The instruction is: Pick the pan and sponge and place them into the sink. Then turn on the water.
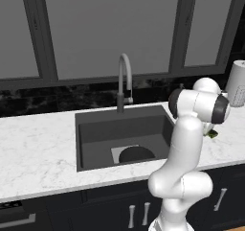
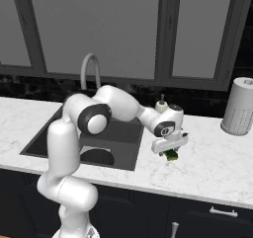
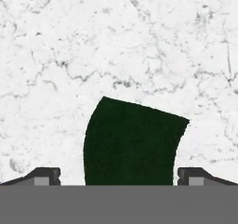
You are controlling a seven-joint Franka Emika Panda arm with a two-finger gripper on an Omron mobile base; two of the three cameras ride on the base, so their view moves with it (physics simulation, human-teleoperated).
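1. The pan (image 1: pixel 137 154) is seen lying on the floor of the sink (image 1: pixel 95 129), so the sponge (image 3: pixel 132 141) is judged to be the piece in hand.
2. The sponge is found on the marble counter (image 2: pixel 217 168) to the right of the sink, directly under the gripper (image 2: pixel 170 153); in the hand view it lies between the two fingertips (image 3: pixel 44 175), which stand at their widest with nothing held.
3. The sponge is seen slightly turned against the line of the fingers in the hand view; a small twist of the wrist is advised so that the pads meet its flat sides squarely.
4. The hand should be lowered straight down until the fingertips reach well down the sponge's sides, stopping short of the counter.
5. The fingers should be closed gently, since the block is likely soft and could squeeze out or tip if pinched near an edge.
6. A straight lift is recommended before any sideways travel, so the sink's rim and the faucet (image 1: pixel 124 79) are cleared.
7. The soap bottle (image 2: pixel 161 105) just behind the hand should be kept clear of.
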